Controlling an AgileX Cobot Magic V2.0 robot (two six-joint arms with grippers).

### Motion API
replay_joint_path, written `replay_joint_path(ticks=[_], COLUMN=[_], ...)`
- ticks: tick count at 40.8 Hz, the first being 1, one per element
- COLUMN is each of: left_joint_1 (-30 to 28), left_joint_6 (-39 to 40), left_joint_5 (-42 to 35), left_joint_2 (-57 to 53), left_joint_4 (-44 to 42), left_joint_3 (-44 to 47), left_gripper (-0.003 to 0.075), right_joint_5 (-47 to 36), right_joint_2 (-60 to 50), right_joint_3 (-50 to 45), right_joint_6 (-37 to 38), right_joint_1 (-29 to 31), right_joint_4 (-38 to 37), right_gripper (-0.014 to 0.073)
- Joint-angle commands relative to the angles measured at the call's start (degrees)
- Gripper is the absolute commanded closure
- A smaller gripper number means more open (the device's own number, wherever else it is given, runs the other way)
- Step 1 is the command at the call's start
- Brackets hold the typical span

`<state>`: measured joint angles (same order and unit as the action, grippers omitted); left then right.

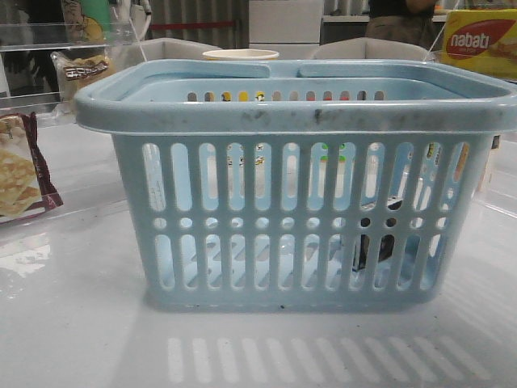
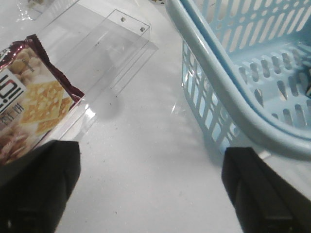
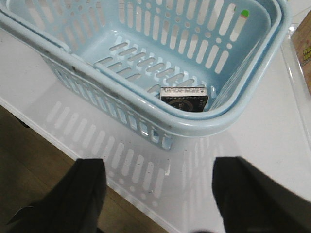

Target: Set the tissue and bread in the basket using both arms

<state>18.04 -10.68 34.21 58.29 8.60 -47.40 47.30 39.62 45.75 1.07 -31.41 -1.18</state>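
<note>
The light-blue basket stands in the middle of the white table. The tissue, a small black-and-white packet, lies on the basket's floor near one corner, and shows dark through the slots in the front view. The bread, a clear packet with a dark label band, sits at the back left behind the basket. My left gripper hangs open over bare table beside the basket, holding nothing. My right gripper is open and empty over the table's edge, just outside the basket. Neither gripper shows in the front view.
A maroon-edged cracker bag lies at the left, close to my left gripper's finger. A clear acrylic stand lies beyond it. A yellow Nabati box stands at the back right. The table edge and brown floor are under my right gripper.
</note>
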Motion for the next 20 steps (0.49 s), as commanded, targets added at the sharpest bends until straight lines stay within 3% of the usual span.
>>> replay_joint_path(ticks=[1,20], left_joint_1=[0.23,-9.94], left_joint_6=[-0.13,-0.13], left_joint_5=[-6.78,-8.73], left_joint_2=[6.08,36.47], left_joint_4=[0.1,-0.05], left_joint_3=[-6.46,-36.29], left_gripper=[0.0045,0.0045], right_joint_5=[-3.8,-3.8], right_joint_2=[-0.2,-0.2], right_joint_3=[1.44,1.44], right_joint_6=[-0.46,-0.46], right_joint_1=[-0.14,-0.14], right_joint_4=[-0.49,-0.49], right_gripper=[0.0037,0.0037])
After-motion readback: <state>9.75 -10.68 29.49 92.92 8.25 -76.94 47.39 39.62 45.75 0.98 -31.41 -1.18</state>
